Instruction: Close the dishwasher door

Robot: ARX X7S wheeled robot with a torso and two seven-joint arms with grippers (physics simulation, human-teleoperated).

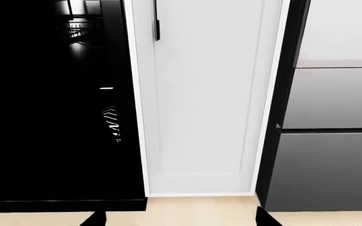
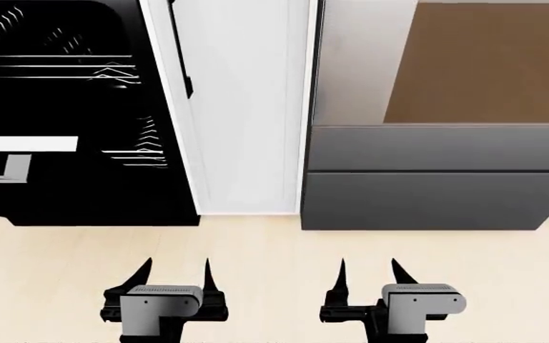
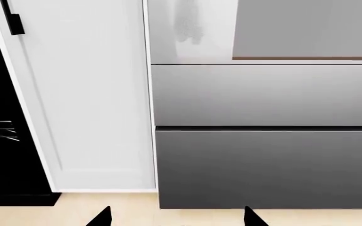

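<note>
The dishwasher (image 2: 65, 64) at the far left stands open, its black inside and wire racks showing. The dishwasher door (image 2: 83, 193) is a glossy black panel folded down toward me, with its thin pale front edge low over the floor. It also shows in the left wrist view (image 1: 49, 165). Its bar handle does not show. My left gripper (image 2: 172, 275) is open and empty, in front of the door's right corner and apart from it. In its wrist view (image 1: 179, 219) only the fingertips show. My right gripper (image 2: 368, 275) is open and empty in front of the oven, as its wrist view (image 3: 176, 217) also shows.
A narrow white cabinet door (image 2: 241, 107) with a black handle (image 2: 186, 78) stands between the dishwasher and a stainless oven (image 2: 485, 64) with a brown window. A dark grey drawer (image 2: 427, 200) sits under the oven. Pale wood floor (image 2: 274, 250) lies before them.
</note>
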